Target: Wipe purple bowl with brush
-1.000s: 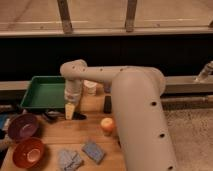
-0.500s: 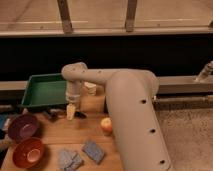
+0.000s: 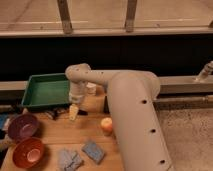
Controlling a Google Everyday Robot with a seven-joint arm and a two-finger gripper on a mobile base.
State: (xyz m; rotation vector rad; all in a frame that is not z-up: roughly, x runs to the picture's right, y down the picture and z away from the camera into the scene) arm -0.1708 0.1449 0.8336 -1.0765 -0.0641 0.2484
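Jaws unreadable, gripper [image 3: 74, 112] pointing down beside green tray [image 3: 47, 93], arm [image 3: 131, 100] arched over table [image 3: 90, 131], purple bowl [image 3: 22, 126] apart

Tool [image 3: 74, 112] downward beneath bent arm [image 3: 131, 105]

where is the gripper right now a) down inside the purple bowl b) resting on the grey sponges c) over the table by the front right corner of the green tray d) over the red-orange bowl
C: the gripper hangs over the table just off the near right corner of the green tray, to the right of the purple bowl and apart from it.
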